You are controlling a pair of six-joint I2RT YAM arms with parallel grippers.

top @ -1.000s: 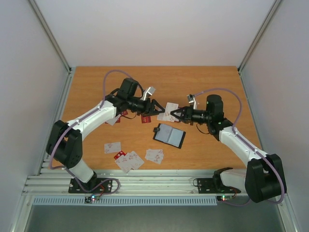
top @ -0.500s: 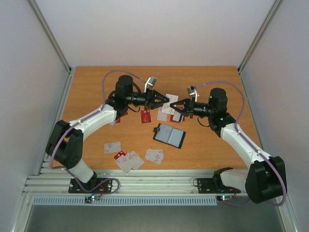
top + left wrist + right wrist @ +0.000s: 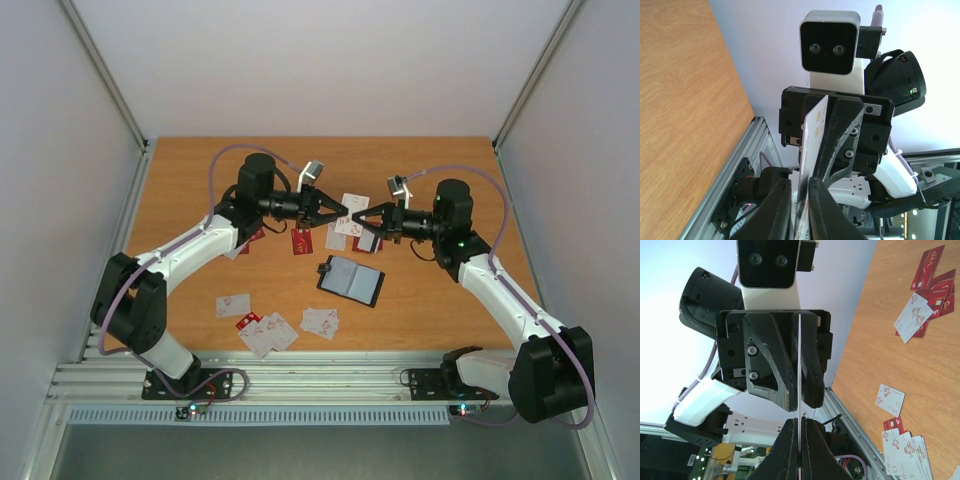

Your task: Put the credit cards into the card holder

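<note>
A white credit card point(image 3: 815, 130) hangs edge-on in the air between my two grippers, which meet tip to tip above the table's middle. My right gripper point(image 3: 799, 445) is shut on one end of it. The other end sits between the fingers of my left gripper point(image 3: 799, 200), still closing on it. From above, the left gripper point(image 3: 343, 212) and right gripper point(image 3: 354, 216) nearly touch. The card holder point(image 3: 350, 280) lies open on the table below them, pale inside up. More credit cards point(image 3: 268, 332) lie loose on the wood.
White and red cards point(image 3: 347, 233) lie under the grippers, and a red card point(image 3: 302, 240) is beside them. Single cards point(image 3: 233, 305) and a small pile point(image 3: 320, 321) sit near the front edge. The metal rail point(image 3: 300, 380) borders the table's near side.
Both grippers rose higher above the table. The left gripper's jaws have narrowed around the card that the right gripper holds.
</note>
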